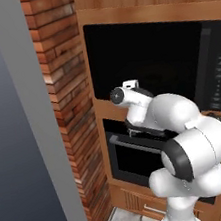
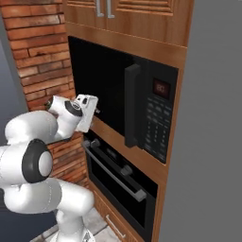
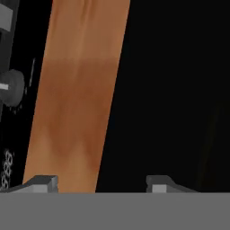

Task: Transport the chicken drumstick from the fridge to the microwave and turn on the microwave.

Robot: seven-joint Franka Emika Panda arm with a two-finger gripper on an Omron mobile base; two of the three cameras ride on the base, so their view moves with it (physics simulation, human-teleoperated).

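My hand (image 3: 102,183) faces the microwave (image 2: 118,90) door, its 2 fingertips (image 3: 42,183) apart with nothing between them; I judge I'm lined up to work the door.

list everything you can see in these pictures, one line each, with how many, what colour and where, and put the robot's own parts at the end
black boxy built-in microwave: one, dark window door shut, in the wood cabinet column, above the oven
tall black door handle: one, upright between the window and the keypad
button keypad with red display: one, black, right side of the microwave
black oven with bar handle: one, below the microwave
oven knob: at least one, dark grey, on the oven's top strip
wood upper cabinet doors: two, brown, above the microwave
red brick wall: one, left of the cabinet column
grey side panel: one, right of the cabinets
white arm: one, reaching toward the microwave door
gripper: one, dark fingertips apart, nothing between them
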